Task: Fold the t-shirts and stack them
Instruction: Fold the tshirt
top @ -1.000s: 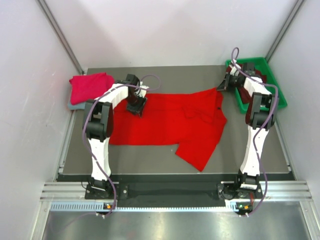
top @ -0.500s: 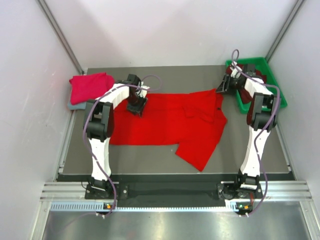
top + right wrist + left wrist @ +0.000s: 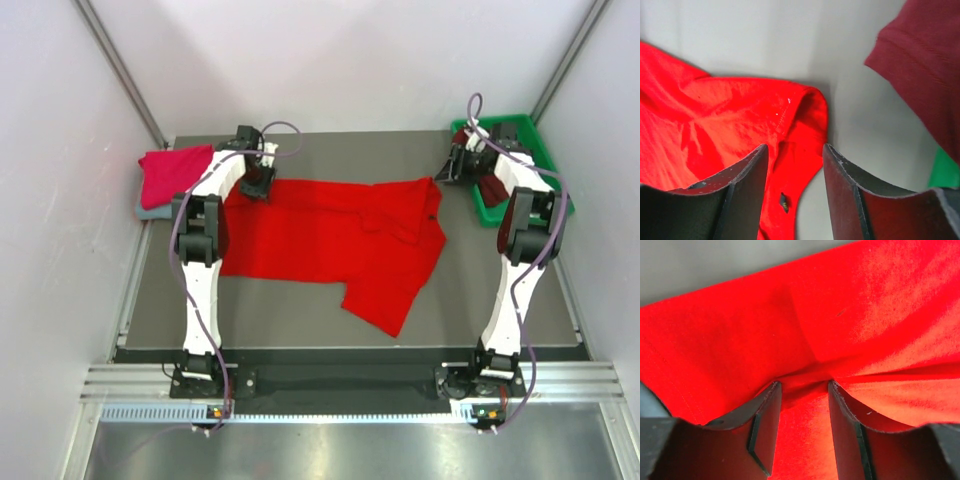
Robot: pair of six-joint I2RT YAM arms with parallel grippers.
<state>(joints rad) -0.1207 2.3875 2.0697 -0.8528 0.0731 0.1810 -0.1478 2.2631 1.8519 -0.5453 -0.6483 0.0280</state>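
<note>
A bright red t-shirt (image 3: 330,235) is laid out, mostly flat, on the dark desk (image 3: 330,325), near a green tray (image 3: 537,150). Near its back corner farthest from the tray, the shirt is pressed down by the part-open left jaws, with cloth puckered up between them and creases drawn toward the fingertips. The right jaws are held spread just above the shirt's corner nearest the tray, with nothing gripped.

A dark maroon t-shirt (image 3: 492,190) is seen inside the tray. Well apart from the tray, beyond the red shirt, a folded crimson-pink t-shirt (image 3: 178,172) is stacked on a grey-blue t-shirt (image 3: 148,211).

The cloth is judged light, limp and easily wrinkled, and likely to sag and bunch when lifted or dragged. Hold is best taken at hems or corners, at two points at once, so that an edge is kept straight for folding.
</note>
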